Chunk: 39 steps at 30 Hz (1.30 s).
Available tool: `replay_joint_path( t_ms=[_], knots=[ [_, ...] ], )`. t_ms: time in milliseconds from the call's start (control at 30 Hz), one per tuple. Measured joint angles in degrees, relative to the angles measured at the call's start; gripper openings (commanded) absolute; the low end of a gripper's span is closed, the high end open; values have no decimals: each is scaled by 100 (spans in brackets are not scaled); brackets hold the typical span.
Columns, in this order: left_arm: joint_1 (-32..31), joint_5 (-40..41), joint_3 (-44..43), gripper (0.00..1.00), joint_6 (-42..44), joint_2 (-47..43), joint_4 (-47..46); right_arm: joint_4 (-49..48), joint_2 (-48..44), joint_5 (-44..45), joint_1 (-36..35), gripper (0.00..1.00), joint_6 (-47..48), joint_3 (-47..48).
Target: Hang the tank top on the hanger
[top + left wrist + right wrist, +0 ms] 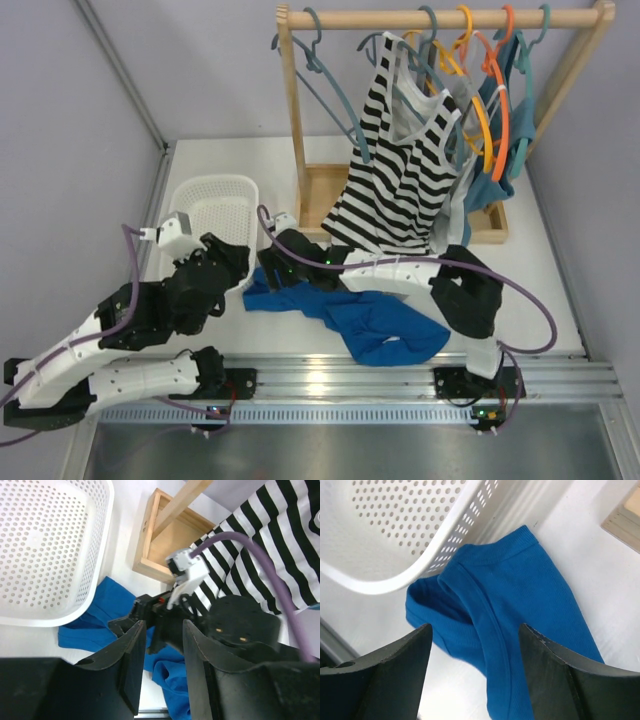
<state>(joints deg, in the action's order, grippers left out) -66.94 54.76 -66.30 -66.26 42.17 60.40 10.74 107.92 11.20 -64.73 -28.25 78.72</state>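
the blue tank top (385, 330) lies crumpled on the table (540, 290), one end right by the white basket (215, 190). the right gripper (474, 632) hovers over that end, fingers apart and empty. the left gripper (161, 630) is spread too, holding nothing.

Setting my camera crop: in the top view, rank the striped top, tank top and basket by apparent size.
1. Striped top, hanging spread out.
2. Tank top, crumpled, partly under the right arm.
3. Basket, partly behind the left arm.
Two and three look close, and the hidden parts make that order unsure.
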Motion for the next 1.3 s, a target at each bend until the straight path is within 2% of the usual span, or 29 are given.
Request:
replay_joint_path(
  t_ms=[433, 500, 533, 633, 733, 833, 1033, 1300],
  knots=[
    [0, 275, -275, 42, 278, -160, 120, -162, 1353, 232, -31, 68, -59, 667],
    [0, 280, -278, 43, 306, -160, 120, -162, 1464, 278, -44, 63, -92, 750],
    [0, 280, -278, 43, 317, -160, 120, -155, 1497, 321, -48, 56, -101, 765],
    [0, 278, -278, 43, 323, -160, 120, -129, 1497, 461, -50, 44, -181, 767],
    [0, 275, -278, 43, 321, -160, 120, -120, 1497, 570, -52, 22, -262, 763],
    [0, 271, -256, 45, 315, -160, 118, -122, 1478, 682, -52, 15, -308, 728],
    [0, 177, 24, 46, 225, -111, 114, -94, 850, 903, -46, 6, -356, 212],
    [0, 55, 273, 47, 138, 39, 81, -122, -787, 1185, -31, 3, -393, -647]
  ],
)
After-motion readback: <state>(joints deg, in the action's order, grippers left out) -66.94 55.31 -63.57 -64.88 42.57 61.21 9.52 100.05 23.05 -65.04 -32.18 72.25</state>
